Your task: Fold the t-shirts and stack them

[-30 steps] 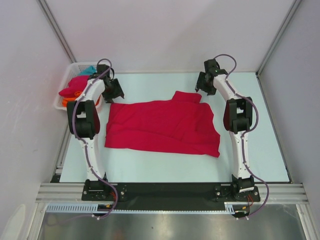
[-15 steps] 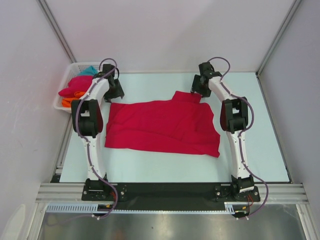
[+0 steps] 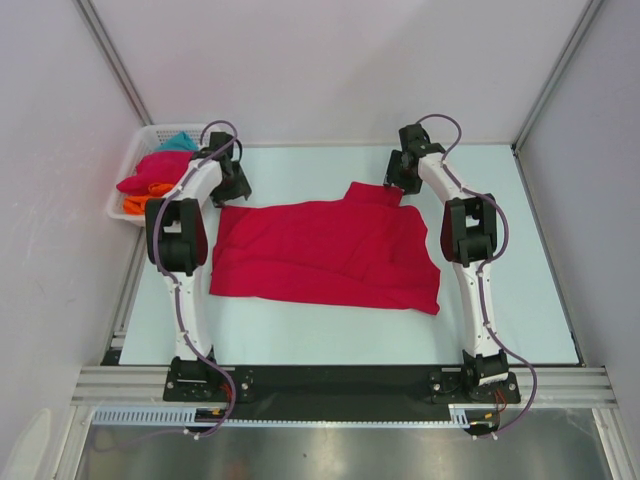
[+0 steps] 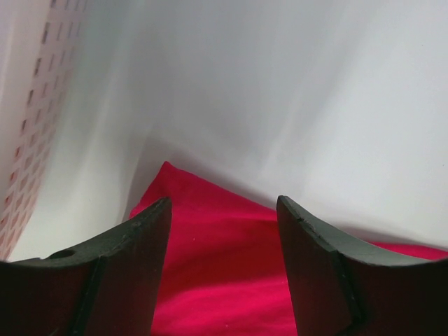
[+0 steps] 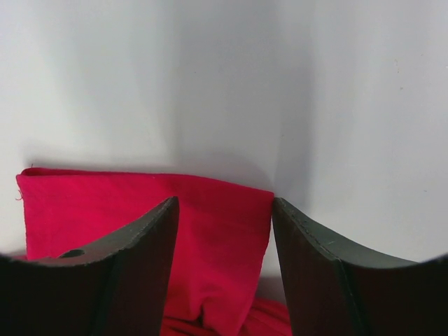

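Note:
A crimson-pink t-shirt (image 3: 325,252) lies spread on the table. My left gripper (image 3: 232,190) is open just above its far left corner, which shows between my fingers in the left wrist view (image 4: 210,245). My right gripper (image 3: 395,186) is open over the far right sleeve, which shows in the right wrist view (image 5: 210,224) between the jaws. More shirts, crimson-pink (image 3: 152,170), orange (image 3: 132,203) and teal (image 3: 180,142), lie bunched in the white basket (image 3: 128,160) at the far left.
The pale table (image 3: 520,290) is bounded by metal frame rails and white walls. The basket wall (image 4: 28,126) stands close on the left of my left gripper.
Both grippers have moved inward and down toward the far corners of the spread shirt. The shirt has not moved.

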Available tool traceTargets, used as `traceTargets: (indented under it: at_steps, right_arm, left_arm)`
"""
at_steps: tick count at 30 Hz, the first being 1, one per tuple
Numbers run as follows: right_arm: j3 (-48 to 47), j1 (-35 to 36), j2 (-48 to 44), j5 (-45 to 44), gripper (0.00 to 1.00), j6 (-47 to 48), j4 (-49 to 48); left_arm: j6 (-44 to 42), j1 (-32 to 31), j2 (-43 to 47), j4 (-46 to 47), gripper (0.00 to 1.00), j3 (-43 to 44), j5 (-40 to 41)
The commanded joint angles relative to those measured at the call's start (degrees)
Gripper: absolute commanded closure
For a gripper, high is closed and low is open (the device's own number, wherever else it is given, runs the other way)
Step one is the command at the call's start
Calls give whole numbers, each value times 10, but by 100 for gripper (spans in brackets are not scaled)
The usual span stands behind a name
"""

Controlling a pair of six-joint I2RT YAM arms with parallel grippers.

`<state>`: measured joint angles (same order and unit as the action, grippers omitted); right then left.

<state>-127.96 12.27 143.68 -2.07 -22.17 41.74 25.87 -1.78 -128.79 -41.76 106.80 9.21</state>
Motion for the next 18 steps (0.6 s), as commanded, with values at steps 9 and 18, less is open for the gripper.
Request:
traceTargets:
  at_steps: [9, 18]
  right_arm:
    - [12, -3, -16, 15, 40, 13, 32]
    - [35, -6, -32, 57, 58, 10, 23]
  left_arm:
    - [27, 31, -58, -67, 40, 9, 52]
    - [27, 25, -47, -77, 87, -8, 52]
